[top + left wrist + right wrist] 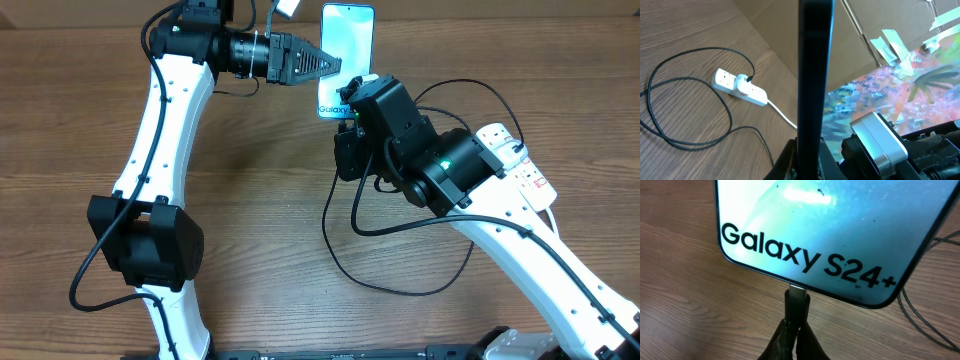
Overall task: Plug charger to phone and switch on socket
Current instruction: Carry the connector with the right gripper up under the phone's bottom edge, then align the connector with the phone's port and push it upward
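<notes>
Overhead straight down, far. Left wrist sights along phone (815, 75) edge toward socket (740, 87). Right wrist tight on phone screen, shared.

- a robot lab or test bench, it seems.
- two white and black robot arms (165, 130) stand at a wood-grain table (250, 200).
- left wrist view, upper middle: a bare cardboard wall (777, 30), with tape strips (892, 47) at its right.

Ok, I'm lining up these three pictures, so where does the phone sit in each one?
Overhead: the phone is at top centre, screen facing the camera.
Left wrist: edge-on, a dark vertical bar through the centre.
Right wrist: its "Galaxy S24+" screen fills the top.
Shared landmark: the black charger cable.
</notes>
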